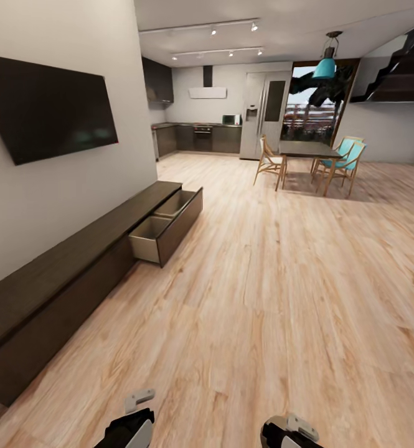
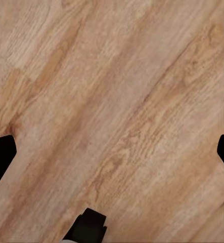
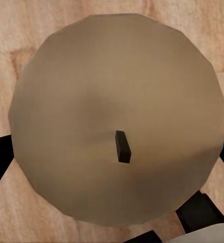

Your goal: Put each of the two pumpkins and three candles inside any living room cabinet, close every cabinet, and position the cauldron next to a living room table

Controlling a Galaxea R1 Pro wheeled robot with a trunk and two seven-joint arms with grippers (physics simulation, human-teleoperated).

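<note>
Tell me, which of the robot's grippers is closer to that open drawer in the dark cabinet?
Left. The left gripper sits on the cabinet side, nearer the open drawer; the right gripper is further out over the floor.

Open drawers jut over floor.

No readable text, label, brand or number appears on anything.
</note>
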